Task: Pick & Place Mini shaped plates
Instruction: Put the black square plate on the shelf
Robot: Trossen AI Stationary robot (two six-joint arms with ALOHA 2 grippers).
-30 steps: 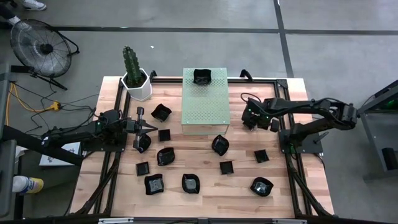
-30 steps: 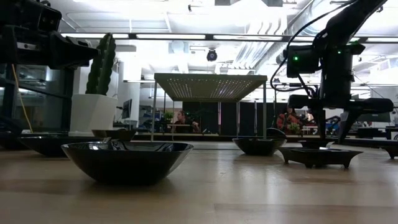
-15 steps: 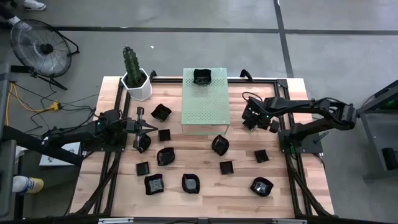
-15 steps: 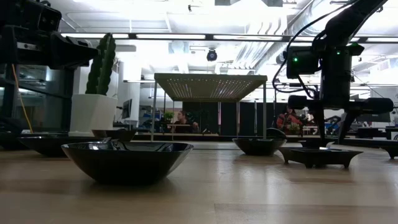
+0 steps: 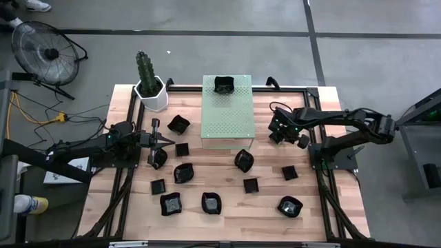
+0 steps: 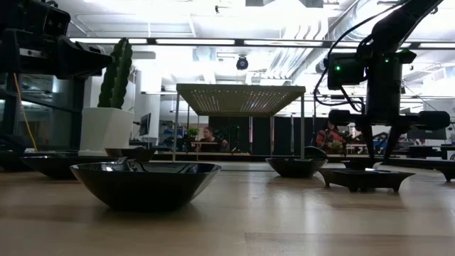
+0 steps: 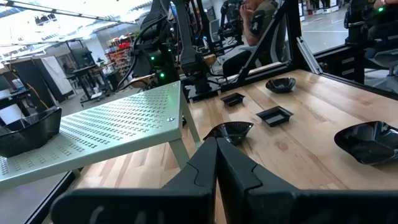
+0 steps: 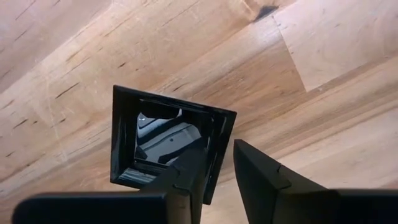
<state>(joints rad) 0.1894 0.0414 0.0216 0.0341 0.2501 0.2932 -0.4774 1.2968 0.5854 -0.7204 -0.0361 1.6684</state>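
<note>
- Right hand (image 8: 214,171) stood low over a square plate (image 8: 163,142) on the desk (image 8: 81,56), right of the green block (image 5: 228,114); one finger (image 8: 186,177) inside the plate's rim, the other outside, straddling it, not clamped.
- Left hand (image 7: 216,163) clenched, empty, above the desk's left side.
- One plate (image 5: 224,85) sat on the block; the others lay scattered on the desk.

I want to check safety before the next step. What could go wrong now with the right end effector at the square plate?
1. The right end effector straddles only one rim of the square plate, so the glossy plate may slip or tip when lifted.
2. The green perforated block stands close beside that arm, so a careless lift might clip it.
3. The left end effector waits shut near other plates.
</note>
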